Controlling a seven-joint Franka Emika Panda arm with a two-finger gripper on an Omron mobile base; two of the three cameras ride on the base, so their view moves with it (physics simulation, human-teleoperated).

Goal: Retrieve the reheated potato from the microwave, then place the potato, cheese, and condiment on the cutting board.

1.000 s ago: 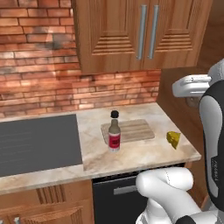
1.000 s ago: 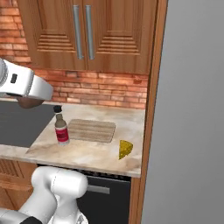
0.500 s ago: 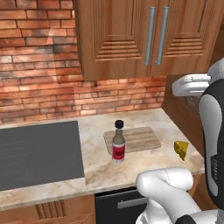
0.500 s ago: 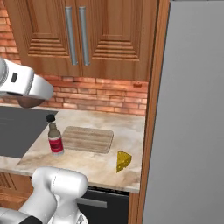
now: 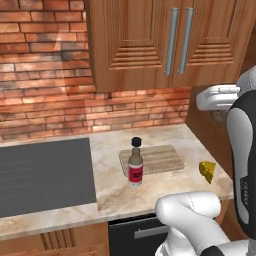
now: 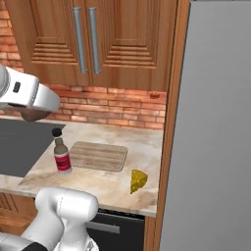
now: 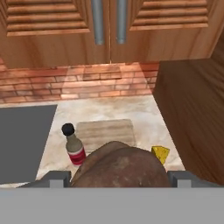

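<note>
Only label: condiment red, unreadable | fingers grip potato

Brown potato, yellow cheese — tan grained cutting board

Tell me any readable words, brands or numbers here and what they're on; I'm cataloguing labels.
None can be read.
Condiment bottle: its red label shows only pale marks, too small and blurred to read.
Cheese wedge, cutting board, cabinet doors: no text.
</note>
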